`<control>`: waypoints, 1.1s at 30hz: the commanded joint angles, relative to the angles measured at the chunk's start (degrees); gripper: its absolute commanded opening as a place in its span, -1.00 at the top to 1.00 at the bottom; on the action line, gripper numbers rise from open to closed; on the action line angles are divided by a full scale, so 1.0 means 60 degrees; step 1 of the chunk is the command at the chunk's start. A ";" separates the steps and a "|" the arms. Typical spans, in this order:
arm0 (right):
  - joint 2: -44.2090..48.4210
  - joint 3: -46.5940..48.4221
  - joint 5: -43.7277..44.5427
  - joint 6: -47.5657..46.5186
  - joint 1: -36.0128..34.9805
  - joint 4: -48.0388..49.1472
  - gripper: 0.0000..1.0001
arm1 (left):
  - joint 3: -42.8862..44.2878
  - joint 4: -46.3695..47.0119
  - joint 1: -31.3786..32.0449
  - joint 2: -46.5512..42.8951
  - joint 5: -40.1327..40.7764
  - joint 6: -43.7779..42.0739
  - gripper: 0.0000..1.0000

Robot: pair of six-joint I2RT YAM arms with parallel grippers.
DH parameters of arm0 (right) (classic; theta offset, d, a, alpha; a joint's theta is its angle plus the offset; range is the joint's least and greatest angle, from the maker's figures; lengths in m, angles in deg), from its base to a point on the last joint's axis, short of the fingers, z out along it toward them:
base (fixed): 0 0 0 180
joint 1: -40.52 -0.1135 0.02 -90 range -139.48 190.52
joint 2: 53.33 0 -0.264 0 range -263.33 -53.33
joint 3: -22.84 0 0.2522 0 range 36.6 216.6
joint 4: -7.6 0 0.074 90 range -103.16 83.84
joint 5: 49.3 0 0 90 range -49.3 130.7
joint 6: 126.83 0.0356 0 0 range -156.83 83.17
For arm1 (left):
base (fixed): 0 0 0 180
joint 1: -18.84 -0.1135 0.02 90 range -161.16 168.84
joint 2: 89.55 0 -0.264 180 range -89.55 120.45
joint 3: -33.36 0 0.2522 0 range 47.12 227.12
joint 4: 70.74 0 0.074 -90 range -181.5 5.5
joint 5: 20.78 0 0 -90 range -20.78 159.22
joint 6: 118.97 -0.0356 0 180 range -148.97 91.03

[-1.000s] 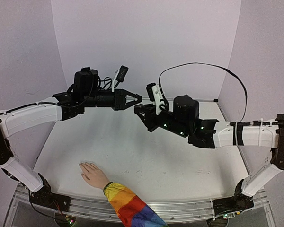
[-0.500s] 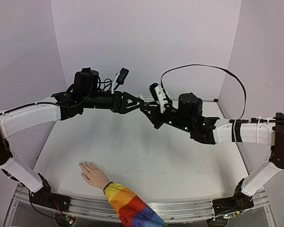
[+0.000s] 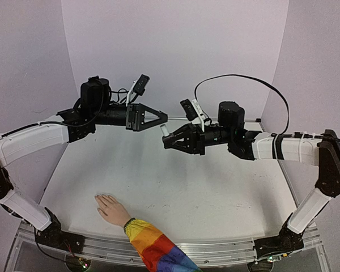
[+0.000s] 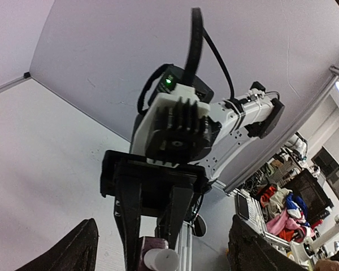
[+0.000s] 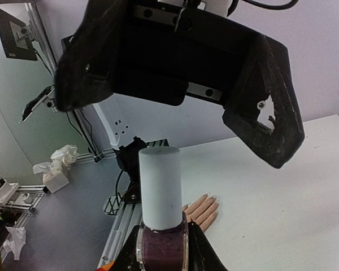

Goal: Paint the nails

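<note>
The pale beige hand [image 3: 111, 208] with a rainbow-striped sleeve [image 3: 154, 250] lies palm down at the table's front left. Its nails [image 3: 100, 198] are too small to judge here. In the right wrist view its fingers [image 5: 203, 210] show past the bottle, tips pale. My right gripper [image 3: 170, 138] is shut on a small dark purple bottle [image 5: 162, 246] with a white cap [image 5: 160, 186], held up over the table's middle. My left gripper [image 3: 163, 118] hangs open just left of and above the cap, not touching it. The left wrist view has the cap [image 4: 161, 260] between my wide-apart fingers [image 4: 79, 248].
Lilac walls close the table [image 3: 215, 192] at back and sides. A black cable [image 3: 243, 80] loops above the right arm. Past the front rail [image 5: 120, 223] stand a workshop floor and clutter.
The left gripper, open a second ago, stayed open near the cap and drew back left. The right arm turned and stretched out, keeping the capped bottle. The hand stayed still.
</note>
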 commanded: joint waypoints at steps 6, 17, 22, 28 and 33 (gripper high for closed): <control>0.0090 0.0206 -0.0192 0.0877 0.0019 0.1443 1.00 | 0.0290 0.0783 0.0419 0.0183 -0.0877 -0.0162 -0.20; 0.0531 -0.0175 0.0863 0.0796 0.0017 0.1749 1.00 | 0.0120 0.0538 0.0449 0.0149 -0.0060 -0.0419 0.54; 0.0837 -0.0453 0.2600 0.0528 0.0019 0.1634 1.00 | 0.0076 0.0098 0.0449 0.0029 0.0719 -0.0694 0.83; 0.0534 0.0379 1.5449 -0.1855 -0.2388 -0.0807 1.00 | 0.0154 -0.0588 0.0464 -0.0069 0.2145 -0.0832 1.00; -0.0122 0.0738 1.7078 -0.3731 -0.3313 0.0412 1.00 | 0.0438 -0.0997 0.0464 0.0071 0.2236 -0.0837 1.00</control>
